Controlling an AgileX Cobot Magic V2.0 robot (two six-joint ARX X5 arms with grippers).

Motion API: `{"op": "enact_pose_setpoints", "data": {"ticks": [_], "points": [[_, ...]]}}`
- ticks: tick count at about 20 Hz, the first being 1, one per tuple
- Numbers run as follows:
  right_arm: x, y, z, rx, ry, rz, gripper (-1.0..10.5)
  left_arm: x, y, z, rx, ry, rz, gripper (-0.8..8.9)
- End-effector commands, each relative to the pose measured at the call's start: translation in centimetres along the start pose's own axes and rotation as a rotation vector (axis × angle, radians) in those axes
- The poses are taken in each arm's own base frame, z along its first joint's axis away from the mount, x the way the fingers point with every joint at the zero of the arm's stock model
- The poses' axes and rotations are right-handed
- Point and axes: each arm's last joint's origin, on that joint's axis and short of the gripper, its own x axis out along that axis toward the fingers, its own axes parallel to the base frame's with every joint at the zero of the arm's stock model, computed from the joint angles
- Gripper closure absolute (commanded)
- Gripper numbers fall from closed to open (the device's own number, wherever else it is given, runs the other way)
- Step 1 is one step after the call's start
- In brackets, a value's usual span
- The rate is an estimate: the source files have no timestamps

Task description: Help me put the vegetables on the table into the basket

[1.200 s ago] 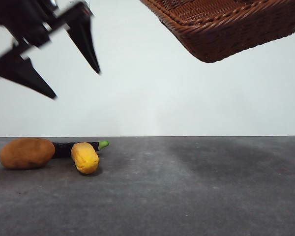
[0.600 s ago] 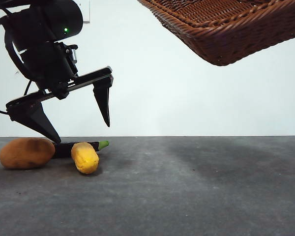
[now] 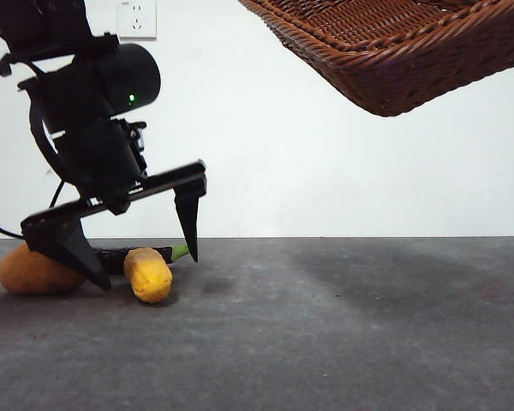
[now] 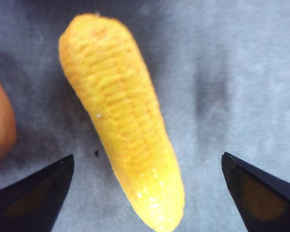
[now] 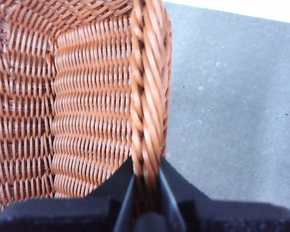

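Observation:
My left gripper [image 3: 147, 271] is open and down at the table [image 3: 343, 325], one jaw on each side of the yellow lumpy vegetable [image 3: 148, 274]. The left wrist view shows this vegetable [image 4: 121, 116] lying lengthwise between the spread jaws of the left gripper [image 4: 146, 159], not touched. The brown-orange potato [image 3: 30, 272] lies just left of it, partly behind one jaw. Behind both lies the dark eggplant [image 3: 141, 253], mostly hidden. The wicker basket [image 3: 394, 51] hangs tilted in the air at top right, with my right gripper [image 5: 146, 169] shut on the basket's braided rim [image 5: 147, 87].
A white wall with a power outlet [image 3: 137, 17] stands behind the table. Bare grey tabletop [image 5: 232, 96] stretches under the raised basket. The left arm's dark body fills the upper left of the front view.
The left gripper has come down from the upper left to the table and now straddles the yellow vegetable. The basket has stayed aloft, nearly still.

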Motion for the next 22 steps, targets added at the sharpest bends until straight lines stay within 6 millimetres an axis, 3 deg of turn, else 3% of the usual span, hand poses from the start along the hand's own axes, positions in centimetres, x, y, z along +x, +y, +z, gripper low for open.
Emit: {"op": "enact_pose_setpoints", "data": {"ticks": [1,3,6,8,11,16,22], "points": [[-0.2,0.1,0.1,-0.004,-0.027,0.008,9.6,0.7,0.0,0.0,-0.005,0.004,0.005,3.29],[-0.2,0.1,0.1,-0.004,-0.027,0.008,9.6,0.9,-0.2,0.0,-0.001,0.0,-0.005,4.15],[-0.2,0.1,0.1,-0.004,-0.027,0.009,9.6,0.9,-0.2,0.1,-0.001,-0.008,-0.007,4.22],[-0.2,0.1,0.1,-0.004,-0.027,0.009,9.6,0.9,-0.2,0.1,0.004,-0.006,-0.009,5.79],[-0.2,0.1,0.2,-0.005,-0.028,0.009,9.6,0.9,-0.2,0.1,0.009,-0.005,-0.012,6.09],[-0.2,0.2,0.2,-0.009,-0.03,0.034,9.6,1.0,-0.4,0.0,0.016,0.005,-0.038,8.01],[-0.1,0.1,0.1,-0.005,-0.015,0.017,9.6,0.3,-1.1,0.0,0.11,-0.01,-0.086,8.2]]}}
